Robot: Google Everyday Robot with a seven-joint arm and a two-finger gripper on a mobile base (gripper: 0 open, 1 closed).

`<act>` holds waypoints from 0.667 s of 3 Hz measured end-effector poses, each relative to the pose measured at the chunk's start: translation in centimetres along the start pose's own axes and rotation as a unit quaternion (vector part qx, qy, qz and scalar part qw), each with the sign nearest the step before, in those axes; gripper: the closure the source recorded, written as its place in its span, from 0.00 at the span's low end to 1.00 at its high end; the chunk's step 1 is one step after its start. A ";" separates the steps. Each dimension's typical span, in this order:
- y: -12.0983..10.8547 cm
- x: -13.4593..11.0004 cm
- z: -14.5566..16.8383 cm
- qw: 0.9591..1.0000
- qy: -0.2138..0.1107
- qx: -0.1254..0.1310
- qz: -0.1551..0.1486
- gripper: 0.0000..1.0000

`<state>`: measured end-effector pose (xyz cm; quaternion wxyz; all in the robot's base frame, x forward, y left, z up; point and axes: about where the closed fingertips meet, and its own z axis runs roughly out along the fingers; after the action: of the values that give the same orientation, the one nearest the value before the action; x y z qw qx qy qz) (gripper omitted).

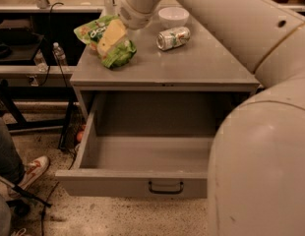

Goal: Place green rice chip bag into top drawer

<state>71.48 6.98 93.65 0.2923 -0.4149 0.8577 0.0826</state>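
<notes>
The green rice chip bag (pixel 119 53) was seen lying on the counter (pixel 192 65), near its corner at 10 o'clock, crumpled and turned a little aslant. It was not in the top drawer (pixel 113 183). The gripper (pixel 104 43) was placed directly over the bag, reaching down from 1 o'clock and covering the bag's middle. Whether it was released or clenched on the bag could not be told. At 3 o'clock from the bag, well apart, a soda can (pixel 173 37) was laid on its side, and just beside it at 12 o'clock a white bowl (pixel 173 16) was set. Below the counter, at 6 o'clock, the top drawer was pulled fully out, with its dark handle (pixel 166 187) at the front.
</notes>
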 end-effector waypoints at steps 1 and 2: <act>1.3 -2.8 3.4 0.999 0.011 0.033 0.013 0.00; 1.0 -4.4 5.6 0.999 0.010 0.033 0.028 0.00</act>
<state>75.24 12.74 91.54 0.2950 -0.3814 0.8742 0.0579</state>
